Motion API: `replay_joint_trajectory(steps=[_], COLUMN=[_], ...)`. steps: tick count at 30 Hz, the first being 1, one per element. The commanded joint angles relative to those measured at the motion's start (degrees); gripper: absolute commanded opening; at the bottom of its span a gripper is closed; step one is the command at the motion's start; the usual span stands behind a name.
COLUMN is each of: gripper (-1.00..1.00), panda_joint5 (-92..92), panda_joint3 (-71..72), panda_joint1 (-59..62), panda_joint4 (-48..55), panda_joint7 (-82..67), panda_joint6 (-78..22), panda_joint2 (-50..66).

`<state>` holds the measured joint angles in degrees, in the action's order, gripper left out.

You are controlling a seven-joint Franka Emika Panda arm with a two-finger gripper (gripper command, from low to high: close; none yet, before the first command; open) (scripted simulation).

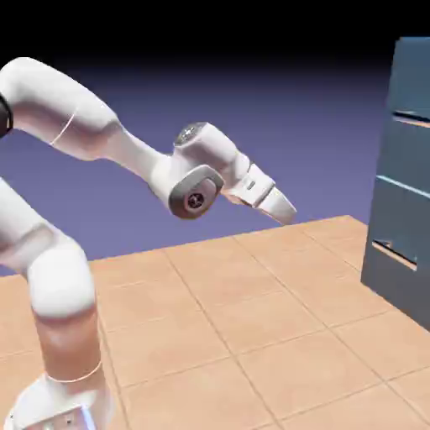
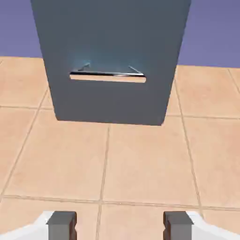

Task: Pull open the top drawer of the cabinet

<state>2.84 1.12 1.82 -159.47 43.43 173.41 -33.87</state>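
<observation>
1. Exterior view, arm (image 1: 197, 180): smooth, glossy white shell in rounded segments, with dark round joint caps. It spans from the left side toward the middle. The white two-finger gripper (image 1: 288, 217) tapers to a blunt wedge, tilted down toward the exterior view's right. Seen side-on, its finger spacing cannot be read here. It stands well apart from the cabinet, touching nothing.
2. Exterior view, cabinet (image 1: 393, 285): tall, boxy, slate-blue, flat-faced, at the right edge and partly cut off by it. Thin, pale horizontal strips cross its front.
3. Exterior view, top drawer (image 1: 413, 80): flat slate-blue front, uppermost on the cabinet, higher in the view than the gripper; partly cropped.
4. Exterior view, surround: floor (image 1: 252, 336) of square, peach-tan tiles with fine joints and a faint mottle; backdrop (image 1: 252, 126) blue-violet, grading to black above.
5. Hand view, cabinet: lower part of the matte slate-blue face. One slim, shiny bar handle (image 2: 108, 73) on two angled posts, above a narrow slot showing peach-tan. The top drawer is not identifiable here.
6. Hand view, gripper: two blocky dark-grey fingertips (image 2: 62, 225) on white mounts, standing wide open. Only tiled floor shows between them; nothing held, nothing touched.
</observation>
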Motion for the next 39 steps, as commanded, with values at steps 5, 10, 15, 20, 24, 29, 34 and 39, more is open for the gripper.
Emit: replay_joint_trajectory(steps=[5, 10, 15, 20, 24, 29, 34, 39], gripper=[0.00, 0.00, 0.00, 0.00, 0.00, 0.00, 0.00, 0.00], panda_joint5=[11.79, 23.57, 35.35, 47.13, 56.56, 68.34, 80.13, 91.91], panda_joint3=[4.65, 9.31, 13.96, 18.62, 22.34, 26.99, 31.65, 36.30], panda_joint1=[10.38, 20.77, 31.15, 41.53, 49.84, 60.22, 70.60, 80.99], panda_joint4=[6.35, 12.71, 19.06, 25.41, 30.49, 36.85, 43.20, 49.55], panda_joint7=[4.05, 8.10, 12.16, 16.21, 19.45, 23.50, 27.55, 31.61], panda_joint6=[-2.46, -4.92, -7.39, -9.85, -11.82, -14.28, -16.74, -19.20], panda_joint2=[-5.04, -10.08, -15.13, -20.17, -24.20, -29.24, -34.29, -39.33])
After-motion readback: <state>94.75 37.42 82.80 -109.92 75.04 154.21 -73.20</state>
